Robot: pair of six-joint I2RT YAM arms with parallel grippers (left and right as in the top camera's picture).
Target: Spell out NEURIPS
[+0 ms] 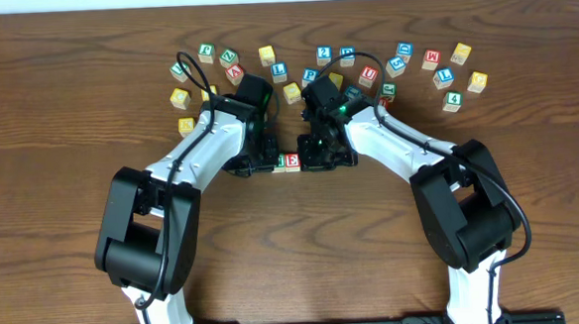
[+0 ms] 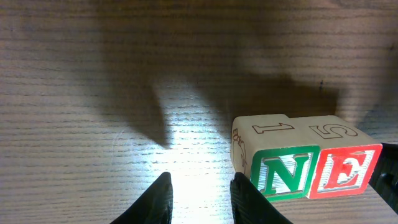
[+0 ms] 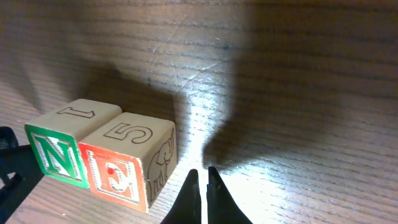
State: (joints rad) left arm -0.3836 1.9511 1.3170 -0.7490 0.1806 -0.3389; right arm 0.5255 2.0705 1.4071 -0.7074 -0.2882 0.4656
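- At counter (image 1: 69,114) centre, N (image 2: 286,174) and E (image 2: 344,172) sit touching.
- Your left end effector (image 2: 199,186) is slightly parted, empty; right end effector (image 3: 200,177) clenched, empty.
- Set U (image 1: 368,75) flush on E's free side.

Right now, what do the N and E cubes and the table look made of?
N cube: looks like pale wood, matte, with the letter face painted green.
E cube: same pale wood, red painted face, outlined 5 on top.
Table: brown wood-grain surface, slight sheen under the light; solid wood or laminate, can't tell.
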